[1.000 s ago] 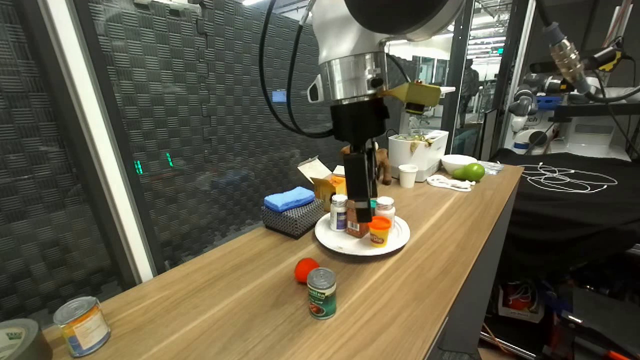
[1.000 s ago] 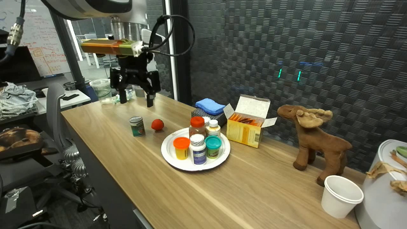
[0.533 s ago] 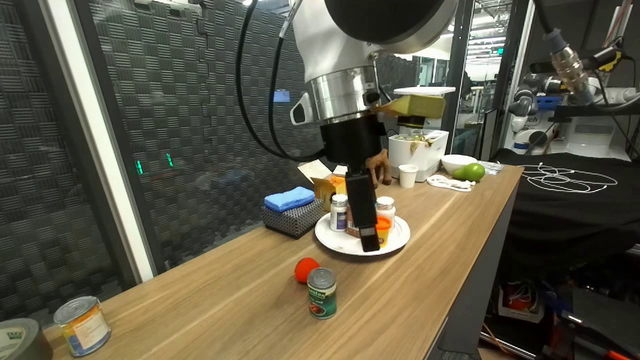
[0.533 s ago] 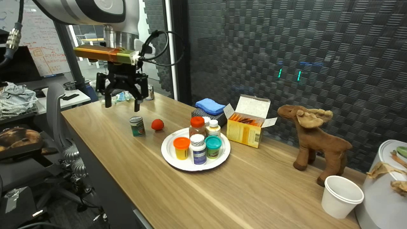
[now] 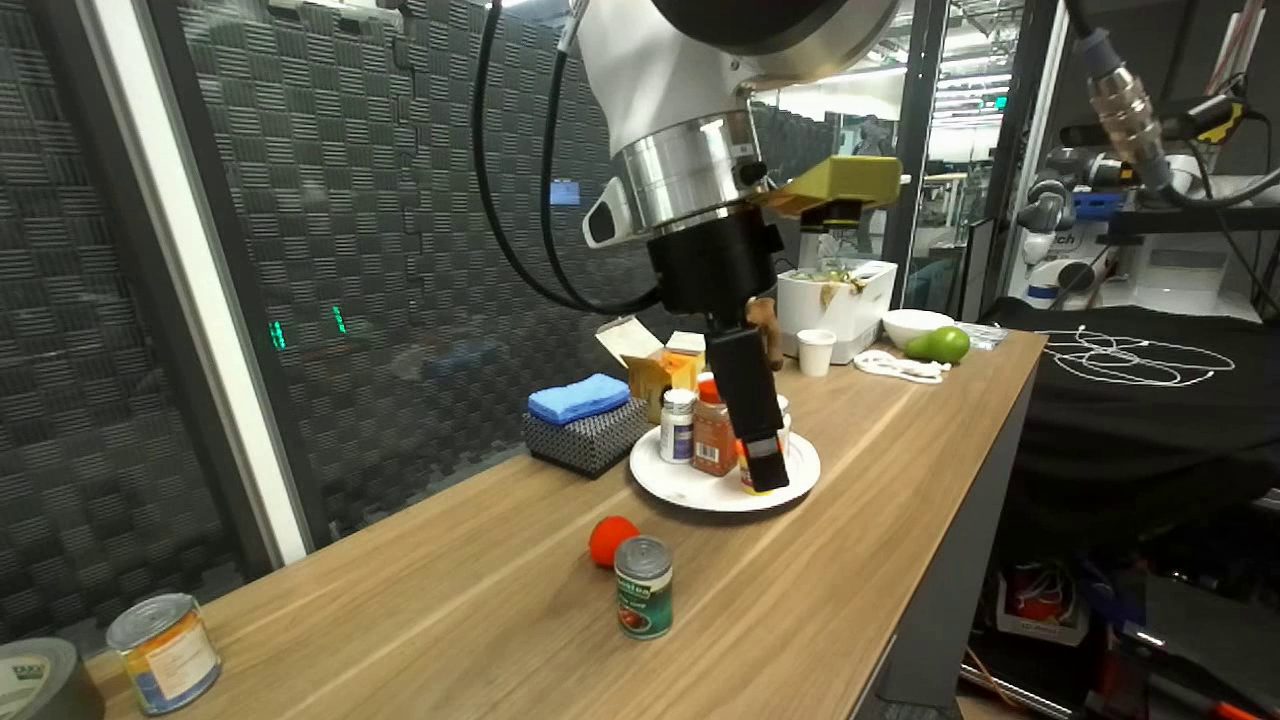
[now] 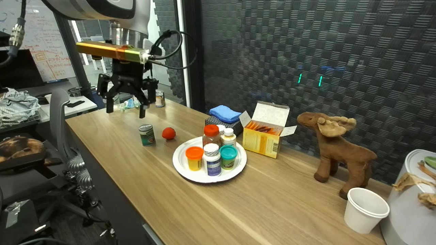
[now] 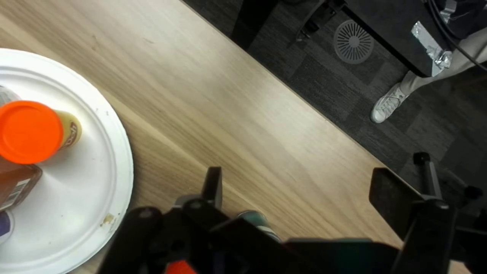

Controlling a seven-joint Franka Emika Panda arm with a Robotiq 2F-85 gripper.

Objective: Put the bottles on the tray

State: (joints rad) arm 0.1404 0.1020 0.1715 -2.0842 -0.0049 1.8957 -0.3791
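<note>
A round white plate, the tray (image 6: 182, 165), stands on the wooden table with several bottles upright on it. Among them are a yellow tub with an orange lid (image 6: 194, 159), a white bottle with a purple label (image 6: 213, 165) and a teal-lidded jar (image 6: 228, 158). Behind these are a red-lidded brown jar (image 6: 211, 136), a white-capped bottle (image 6: 229, 137) and a mostly covered white bottle (image 5: 677, 430). My gripper (image 6: 126, 109) hangs above the table, off the plate's side towards the green can, tilted. Its jaws are wide apart, with bare table and part of the green can seen between the fingertips (image 7: 214, 186) in the wrist view.
A green can (image 6: 147, 135) and a red ball (image 6: 168, 133) stand on the table near the plate. Behind it are a dark box with a blue cloth (image 6: 224, 113), an open yellow box (image 6: 260, 143) and a plush moose (image 6: 344, 153). Another can (image 5: 165, 653) is farther off.
My open gripper has swung away sideways and tilted, dipping and then rising slightly. It still blocks part of the plate's contents in an exterior view. Bottles and plate have stayed put.
</note>
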